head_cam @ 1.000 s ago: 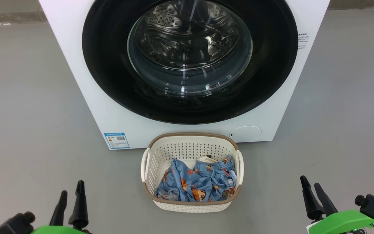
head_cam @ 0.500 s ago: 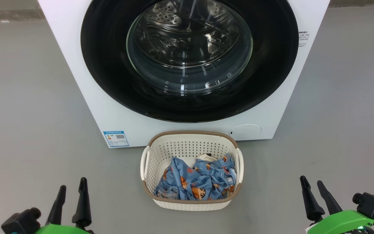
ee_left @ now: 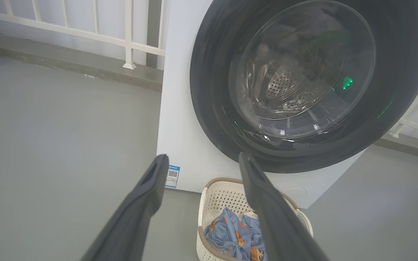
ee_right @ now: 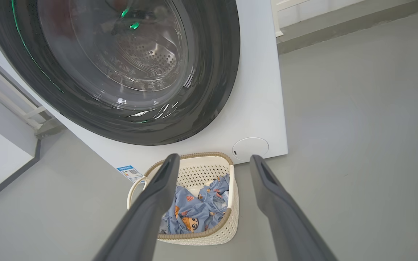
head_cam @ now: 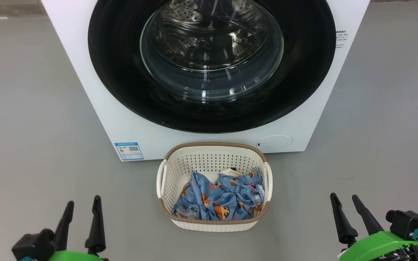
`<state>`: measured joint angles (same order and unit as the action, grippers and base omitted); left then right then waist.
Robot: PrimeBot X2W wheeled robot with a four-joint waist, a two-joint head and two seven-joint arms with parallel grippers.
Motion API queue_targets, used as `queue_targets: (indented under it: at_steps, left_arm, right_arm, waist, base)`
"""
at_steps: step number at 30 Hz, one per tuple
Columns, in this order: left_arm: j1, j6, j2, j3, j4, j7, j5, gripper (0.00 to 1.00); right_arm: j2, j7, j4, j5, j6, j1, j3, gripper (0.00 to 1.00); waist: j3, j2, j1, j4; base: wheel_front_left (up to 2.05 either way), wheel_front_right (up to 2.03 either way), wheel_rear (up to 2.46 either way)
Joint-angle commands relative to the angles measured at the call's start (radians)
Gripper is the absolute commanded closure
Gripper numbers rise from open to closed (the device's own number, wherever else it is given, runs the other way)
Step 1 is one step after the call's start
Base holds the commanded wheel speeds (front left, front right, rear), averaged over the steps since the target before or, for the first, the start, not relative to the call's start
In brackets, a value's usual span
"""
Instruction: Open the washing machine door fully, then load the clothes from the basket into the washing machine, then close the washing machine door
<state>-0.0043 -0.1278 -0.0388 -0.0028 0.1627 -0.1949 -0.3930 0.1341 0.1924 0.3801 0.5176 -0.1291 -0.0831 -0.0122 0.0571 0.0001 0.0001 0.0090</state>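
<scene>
The white washing machine [head_cam: 96,98] stands straight ahead, its round black door [head_cam: 122,72] shut flat against the front, steel drum visible through the glass. On the floor just before it sits the cream basket [head_cam: 214,226] with a brown rim, holding the blue printed clothes [head_cam: 218,199] and a bit of white cloth. My left gripper [head_cam: 82,203] is open at the lower left, well left of the basket. My right gripper [head_cam: 344,200] is open at the lower right, well right of it. Both are empty. The wrist views show the door [ee_left: 212,90] [ee_right: 209,90] and basket [ee_left: 209,195] [ee_right: 227,224] between spread fingers.
Grey floor [head_cam: 31,127] spreads on both sides of the machine. A blue label sticker [head_cam: 129,150] and a round flap [head_cam: 276,142] sit low on the machine's front. A white railing [ee_left: 96,32] on a kerb runs behind the machine's left side.
The whole head view has shifted a little, so the machine and basket sit slightly higher in it; that is camera motion. Both grippers stay open.
</scene>
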Motion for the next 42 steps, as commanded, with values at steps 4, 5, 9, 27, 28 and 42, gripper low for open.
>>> queue_targets:
  at_steps: [4, 5, 9, 27, 28, 42]
  left_arm:
    - [-0.029, -0.003, -0.022, 0.024, -0.037, -0.026, 0.080, 0.00]
    - [-0.030, -0.003, -0.023, 0.024, -0.038, -0.029, 0.092, 0.00]
    - [-0.033, -0.003, -0.024, 0.024, -0.041, -0.038, 0.127, 0.00]
    - [-0.035, -0.003, -0.029, 0.029, -0.023, -0.067, 0.212, 0.00]
    - [-0.035, -0.003, -0.029, 0.030, -0.021, -0.067, 0.210, 0.00]
    - [-0.031, -0.003, -0.041, 0.013, -0.009, -0.067, 0.196, 0.00]
  right_arm:
    - [0.022, 0.029, -0.020, -0.078, -0.001, -0.039, -0.024, 0.00]
    - [0.023, 0.032, -0.020, -0.088, -0.001, -0.039, -0.024, 0.00]
    - [0.027, 0.041, -0.023, -0.121, -0.001, -0.041, -0.020, 0.00]
    - [0.029, 0.069, -0.042, -0.233, -0.002, -0.026, 0.057, 0.00]
    - [0.029, 0.069, -0.044, -0.234, -0.002, -0.024, 0.062, 0.00]
    - [0.016, 0.069, -0.052, -0.242, -0.002, -0.008, 0.094, 0.00]
  waist:
    - [0.005, -0.0001, 0.0000, 0.001]
    - [0.006, -0.0001, 0.0000, 0.001]
    - [0.011, -0.0001, 0.0000, 0.002]
    - [0.014, -0.0001, 0.0000, 0.002]
    - [0.014, -0.0001, 0.0000, 0.001]
    - [0.004, -0.0001, 0.0000, -0.012]
  base:
    - [0.00, 0.00, 0.00]
    - [0.00, 0.00, 0.00]
    - [0.00, 0.00, 0.00]
    - [0.00, 0.00, 0.00]
    - [0.00, 0.00, 0.00]
    - [0.18, 0.18, -0.36]
